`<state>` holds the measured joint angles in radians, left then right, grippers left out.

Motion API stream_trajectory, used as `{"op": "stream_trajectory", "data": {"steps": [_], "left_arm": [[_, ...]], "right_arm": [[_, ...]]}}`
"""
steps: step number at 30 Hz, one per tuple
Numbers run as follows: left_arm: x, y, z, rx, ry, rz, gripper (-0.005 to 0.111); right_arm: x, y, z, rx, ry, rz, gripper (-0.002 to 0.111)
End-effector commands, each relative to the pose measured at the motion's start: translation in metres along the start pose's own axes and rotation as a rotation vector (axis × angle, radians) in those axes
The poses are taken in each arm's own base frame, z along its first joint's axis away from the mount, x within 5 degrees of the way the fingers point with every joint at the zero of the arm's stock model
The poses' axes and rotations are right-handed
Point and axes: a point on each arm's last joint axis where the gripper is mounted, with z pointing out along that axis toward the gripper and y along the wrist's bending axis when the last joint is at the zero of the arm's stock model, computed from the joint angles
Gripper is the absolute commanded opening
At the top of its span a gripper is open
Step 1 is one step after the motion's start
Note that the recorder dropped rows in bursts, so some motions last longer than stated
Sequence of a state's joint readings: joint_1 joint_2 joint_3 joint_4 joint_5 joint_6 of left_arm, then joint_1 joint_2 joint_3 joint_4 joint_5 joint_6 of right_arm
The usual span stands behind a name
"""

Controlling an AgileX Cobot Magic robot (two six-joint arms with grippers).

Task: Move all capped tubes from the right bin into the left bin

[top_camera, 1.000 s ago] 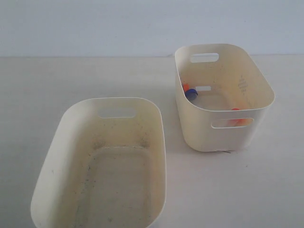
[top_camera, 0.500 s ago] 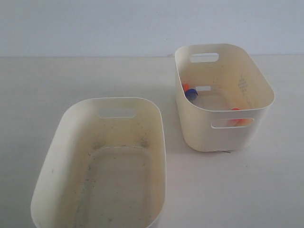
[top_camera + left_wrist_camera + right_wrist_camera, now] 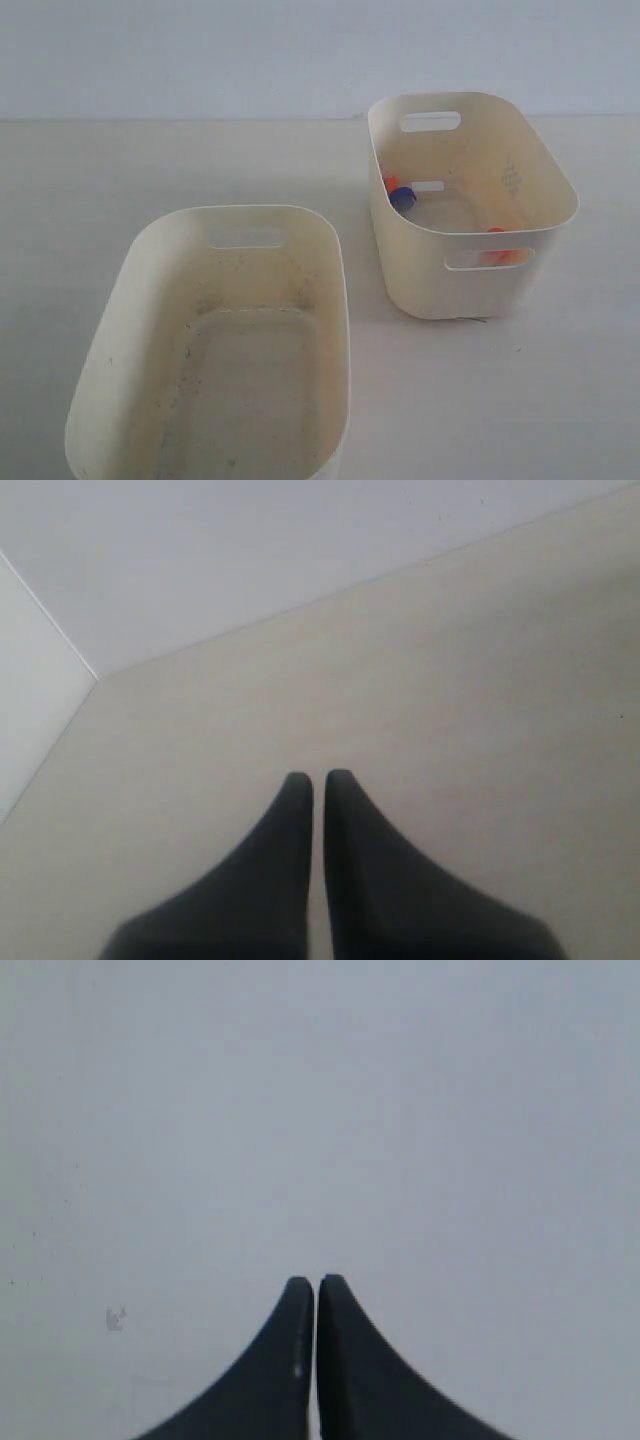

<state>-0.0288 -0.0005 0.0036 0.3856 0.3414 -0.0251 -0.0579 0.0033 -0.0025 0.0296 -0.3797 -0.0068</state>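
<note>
The right bin, cream with slot handles and a dotted diamond mark, stands at the back right. Inside it I see capped tubes: a blue cap and an orange cap by the left wall, and another orange cap showing through the front handle slot. The left bin, cream with a grime-speckled floor, stands at the front left with nothing in it. Neither arm shows in the exterior view. My left gripper is shut over bare table. My right gripper is shut, facing a plain grey surface.
A pale table carries both bins, with a grey wall behind it. In the left wrist view the table's edge meets the wall at a corner.
</note>
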Motion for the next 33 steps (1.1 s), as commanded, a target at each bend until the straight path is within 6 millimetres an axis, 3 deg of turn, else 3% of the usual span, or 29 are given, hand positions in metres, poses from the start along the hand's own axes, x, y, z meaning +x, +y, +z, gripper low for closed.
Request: {"op": "stream_trajectory", "data": {"steps": [1,9,13,33], "left_arm": [[-0.001,0.000,0.000,0.004,-0.008,-0.012,0.004],[-0.001,0.000,0.000,0.004,-0.008,-0.012,0.004],[-0.001,0.000,0.000,0.004,-0.008,-0.012,0.004],[-0.001,0.000,0.000,0.004,-0.008,-0.012,0.004]], "right_arm": [[-0.025,0.001,0.005,-0.002,-0.025,0.002,0.001],[-0.062,0.003,0.034,-0.006,0.259,0.004,0.001],[-0.057,0.003,0.049,-0.004,0.392,0.010,0.001],[-0.054,0.003,0.055,-0.003,0.406,0.010,0.001]]}}
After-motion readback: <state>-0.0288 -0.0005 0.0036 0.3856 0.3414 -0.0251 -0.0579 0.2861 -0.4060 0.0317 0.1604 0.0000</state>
